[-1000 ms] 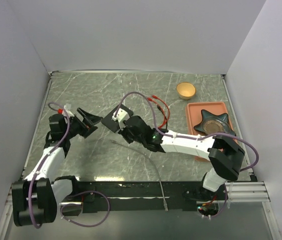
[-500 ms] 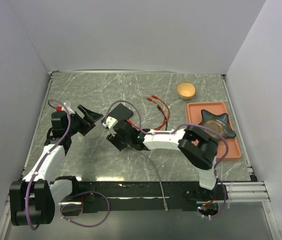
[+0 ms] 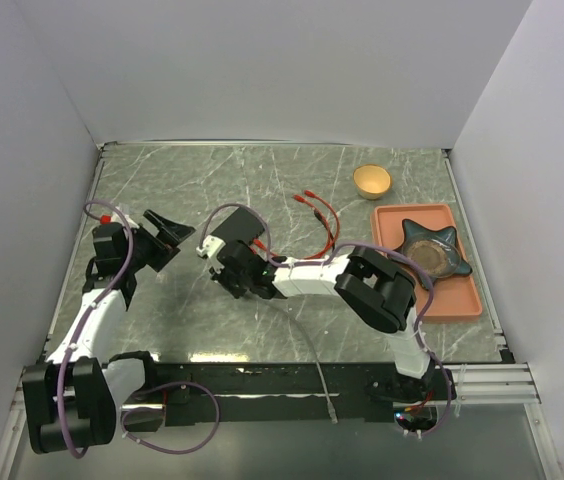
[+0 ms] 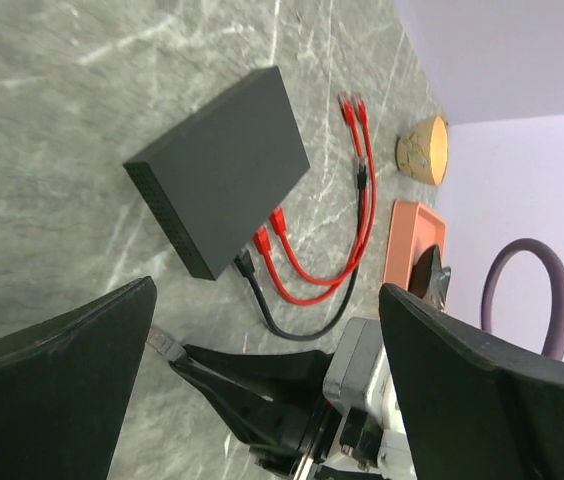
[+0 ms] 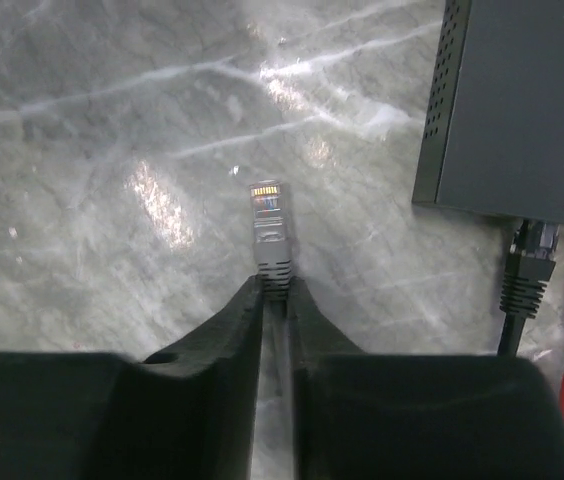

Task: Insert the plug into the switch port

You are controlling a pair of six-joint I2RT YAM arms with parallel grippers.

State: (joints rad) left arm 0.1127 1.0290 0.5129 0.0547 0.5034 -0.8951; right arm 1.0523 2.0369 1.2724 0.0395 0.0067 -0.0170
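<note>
Left of box (image 5: pixel 522 100), right gripper (image 5: pixel 274 290), clamped on plug (image 5: pixel 267 215), has swung leftward; ports hidden, realignment needed. Left gripper (image 3: pixel 172 238) agape.

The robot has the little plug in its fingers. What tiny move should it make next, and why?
Probably slide the right gripper sideways toward the black switch, easing back a little. The plug it pinches points roughly the way the black cable enters the switch, but it sits off beside the box, so it faces bare table, not a socket.
</note>
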